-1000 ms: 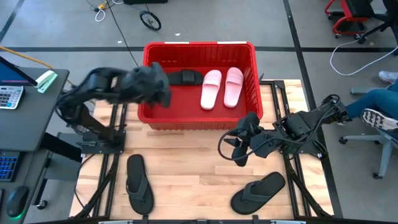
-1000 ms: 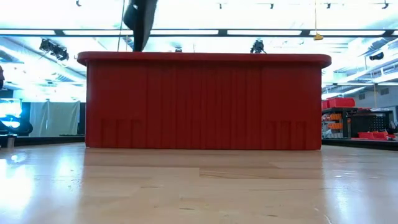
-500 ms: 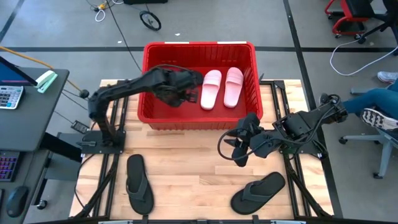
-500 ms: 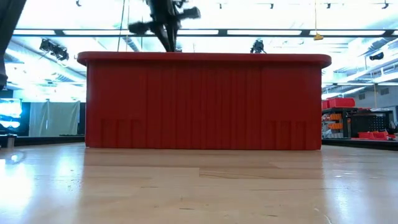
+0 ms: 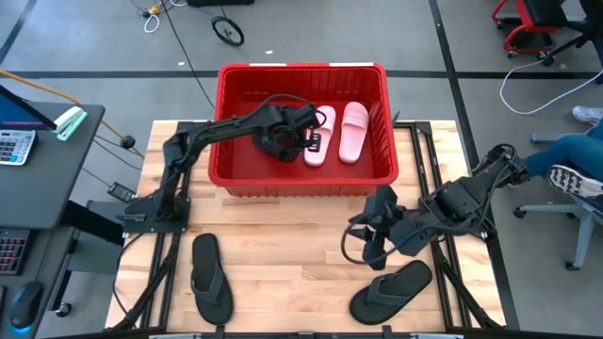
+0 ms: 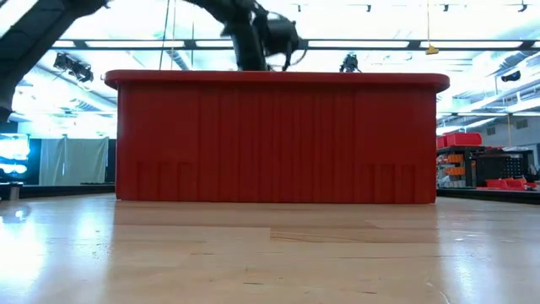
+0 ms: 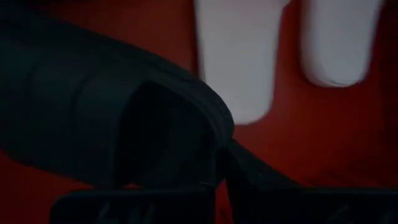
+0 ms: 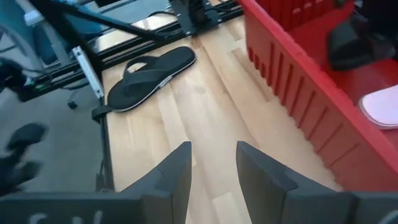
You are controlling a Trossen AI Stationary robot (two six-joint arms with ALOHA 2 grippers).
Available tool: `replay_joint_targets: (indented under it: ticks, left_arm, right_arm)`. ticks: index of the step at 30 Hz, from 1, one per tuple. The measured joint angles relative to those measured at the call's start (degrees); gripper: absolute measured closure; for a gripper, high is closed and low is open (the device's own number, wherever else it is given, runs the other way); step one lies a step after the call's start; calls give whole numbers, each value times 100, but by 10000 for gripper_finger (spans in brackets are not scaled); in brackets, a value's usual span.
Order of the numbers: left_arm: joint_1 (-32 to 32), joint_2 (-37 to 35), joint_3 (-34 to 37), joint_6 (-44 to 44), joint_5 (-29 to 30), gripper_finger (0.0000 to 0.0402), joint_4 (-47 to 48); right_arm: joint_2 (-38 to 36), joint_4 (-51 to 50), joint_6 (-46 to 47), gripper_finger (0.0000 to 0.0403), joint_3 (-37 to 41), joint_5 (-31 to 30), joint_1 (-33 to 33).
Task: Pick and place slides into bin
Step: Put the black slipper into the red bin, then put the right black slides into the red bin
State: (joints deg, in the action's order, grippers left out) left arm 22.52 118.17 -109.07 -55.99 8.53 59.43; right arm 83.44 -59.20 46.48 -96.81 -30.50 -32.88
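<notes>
Red bin (image 5: 226, 122) sits at the table's far edge, centred; bare wood runs along its near wall.

Left gripper (image 5: 294, 141) is inside the bin, low over the floor, pinching a black broad-strap slide (image 7: 93, 112) just beside the left pale pink slide (image 5: 318, 149). The second pale pink slide (image 5: 353, 131) lies alongside, near the right wall. Both pink slides run long axis front-to-back.

Right gripper (image 5: 369, 247) hovers over bare wood, fingers (image 8: 171, 171) slightly spread, holding nothing.

Right flip-flop (image 5: 391, 291) lies just beyond it at the near edge, angled. Left flip-flop (image 5: 210, 278) lies at the near-left, lengthwise front-to-back.
</notes>
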Motion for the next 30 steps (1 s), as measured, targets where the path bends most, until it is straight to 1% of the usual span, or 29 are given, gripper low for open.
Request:
replay_joint_targets:
  ticks: [2,7,9,14,18,20,25,28,30]
  left_arm:
    - [151,185,2,-4,-123,381,1]
    - [474,502,2,299,-164,362,12]
    - [542,579,2,247,-155,350,-34]
    - [597,584,2,-213,-134,300,-326]
    - [604,584,-38,-998,-125,253,-383]
    - [602,584,-40,-1251,-127,233,-490]
    - [597,584,-40,-1174,-142,202,-1000]
    - [599,577,-41,-1029,-298,199,-1498]
    - [603,575,-157,-616,-514,204,-1808]
  right_arm:
    - [-16,-120,-2,271,2,-10,-88]
    - [-235,-813,387,271,2,-208,-147]
    - [-318,-983,492,271,2,-257,-143]
    - [-404,-1048,417,271,2,-336,-132]
    - [-409,-1126,401,271,2,-401,-127]
    - [-409,-1117,400,271,2,-407,-126]
    - [-409,-1119,339,271,0,-517,-129]
    - [-409,-1119,186,271,2,-549,-127]
    - [-410,-1122,142,271,2,-550,-127]
